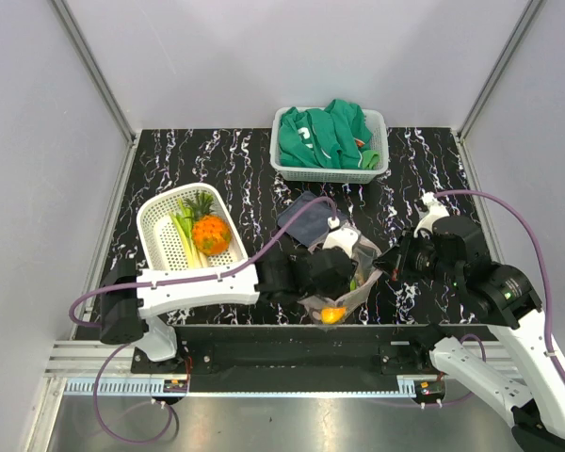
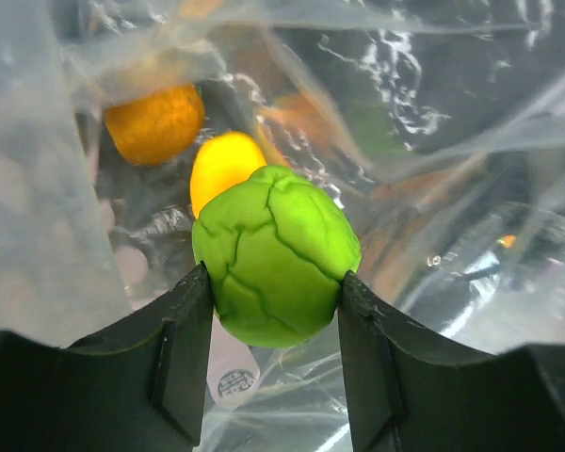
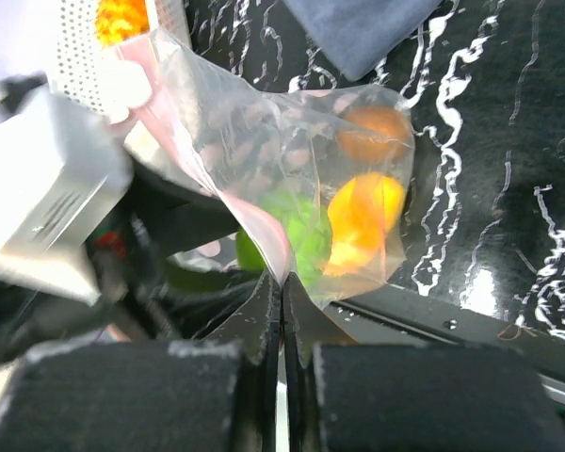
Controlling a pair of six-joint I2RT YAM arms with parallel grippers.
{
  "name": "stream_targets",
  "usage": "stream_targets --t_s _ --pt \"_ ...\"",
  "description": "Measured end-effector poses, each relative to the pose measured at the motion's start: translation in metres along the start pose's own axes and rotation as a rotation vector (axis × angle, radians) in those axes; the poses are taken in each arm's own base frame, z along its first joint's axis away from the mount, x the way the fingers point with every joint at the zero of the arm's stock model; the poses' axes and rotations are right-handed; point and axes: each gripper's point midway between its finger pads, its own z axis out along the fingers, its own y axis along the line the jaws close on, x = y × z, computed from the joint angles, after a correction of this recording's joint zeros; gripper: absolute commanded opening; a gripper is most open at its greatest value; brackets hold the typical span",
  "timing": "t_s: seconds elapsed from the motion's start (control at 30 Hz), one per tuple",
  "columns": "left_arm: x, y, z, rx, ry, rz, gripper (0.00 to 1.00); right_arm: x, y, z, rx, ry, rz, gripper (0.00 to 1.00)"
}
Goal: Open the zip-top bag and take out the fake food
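Note:
The zip-top bag lies near the table's front edge, and its clear plastic is held up with the mouth open. My left gripper is inside it, its two fingers pressed against both sides of a green round piece of fake food. Near that piece, still in the bag, lie a yellow piece and an orange piece. My right gripper is shut on the bag's pinkish edge. More fake food, an orange pineapple and a pale green leek, lies in a white basket.
A dark grey-blue cloth lies just behind the bag. At the back, a white basket holds a green garment. The left arm stretches along the front edge. Walls close in the left, right and back.

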Motion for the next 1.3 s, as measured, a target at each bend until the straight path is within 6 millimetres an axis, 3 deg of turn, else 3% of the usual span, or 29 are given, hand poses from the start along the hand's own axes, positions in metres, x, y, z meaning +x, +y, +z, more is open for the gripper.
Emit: stream_targets --t_s 0.13,0.27,0.37,0.5,0.63,0.77,0.9,1.0,1.07,1.13,1.27,1.3 --pt "-0.014 -0.011 -0.022 -0.069 -0.065 0.007 0.00 0.005 0.008 -0.003 -0.050 0.026 -0.001 0.00" --pt "-0.053 -0.016 -0.035 -0.104 -0.149 -0.105 0.00 0.011 0.017 -0.011 -0.112 0.042 -0.012 0.00" --pt "-0.075 -0.014 -0.034 -0.110 -0.171 -0.224 0.00 0.014 0.022 -0.013 -0.142 0.056 -0.021 0.00" --pt "-0.085 -0.005 -0.029 -0.079 -0.148 -0.328 0.00 0.015 0.021 -0.014 -0.144 0.055 -0.047 0.00" --pt "-0.082 -0.018 -0.039 0.014 -0.123 -0.333 0.00 0.015 0.009 -0.010 -0.095 0.034 -0.064 0.00" --pt "-0.072 -0.035 -0.072 0.176 -0.098 -0.306 0.00 0.021 -0.007 -0.006 -0.036 0.034 -0.065 0.00" --pt "-0.069 -0.059 -0.122 0.428 -0.114 -0.254 0.00 0.015 -0.016 -0.004 0.018 -0.002 -0.063 0.00" --pt "-0.067 -0.066 -0.148 0.533 -0.152 -0.205 0.00 0.010 -0.022 -0.004 0.054 -0.027 -0.056 0.00" --pt "-0.062 -0.057 -0.159 0.532 -0.187 -0.193 0.00 0.005 -0.024 -0.004 0.076 -0.048 -0.050 0.00" --pt "-0.054 -0.033 -0.166 0.459 -0.219 -0.209 0.00 -0.001 -0.025 -0.006 0.088 -0.068 -0.047 0.00" --pt "-0.053 0.040 -0.180 0.195 -0.316 -0.294 0.00 -0.011 -0.021 -0.014 0.088 -0.108 -0.047 0.00" --pt "-0.050 0.068 -0.181 0.091 -0.337 -0.325 0.00 -0.013 -0.020 -0.015 0.087 -0.115 -0.048 0.00"
